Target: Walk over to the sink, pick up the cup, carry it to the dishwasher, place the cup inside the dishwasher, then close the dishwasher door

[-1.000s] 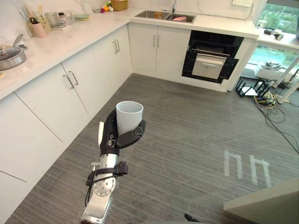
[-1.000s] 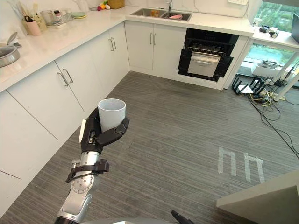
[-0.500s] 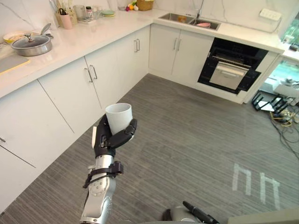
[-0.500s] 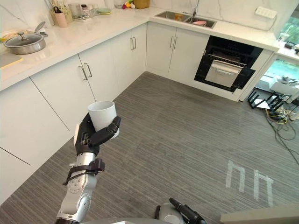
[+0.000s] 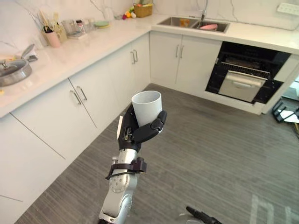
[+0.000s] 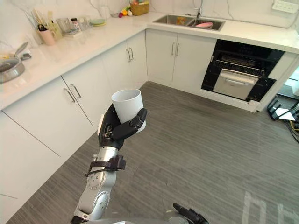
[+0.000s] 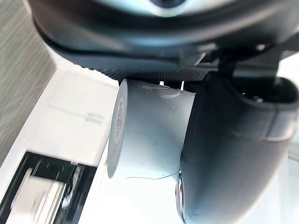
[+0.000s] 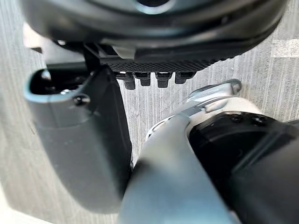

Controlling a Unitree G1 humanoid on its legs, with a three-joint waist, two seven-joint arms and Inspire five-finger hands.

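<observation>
left eye view has the left hand (image 5: 135, 133) raised in front of the robot, its fingers and thumb curled round the lower half of the cup (image 5: 147, 106), which stands upright in that grip, mouth up, above the grey floor (image 5: 210, 154) and well apart from everything else. the right hand (image 8: 79, 140) appears in its own wrist view over the floor, and i cannot tell whether it is open or closed. the cup is plain white, handleless and smooth-walled, a little wider at the rim. i judge it light and stiff but slick, so a wrap low on the wall suits it; a pinch at the thin rim would be riskier, and a drop on hard floor might crack it. beyond, the dishwasher (image 5: 245, 77) shows a dark open front under the counter (image 5: 93, 44), beside the sink (image 5: 187, 22)
</observation>
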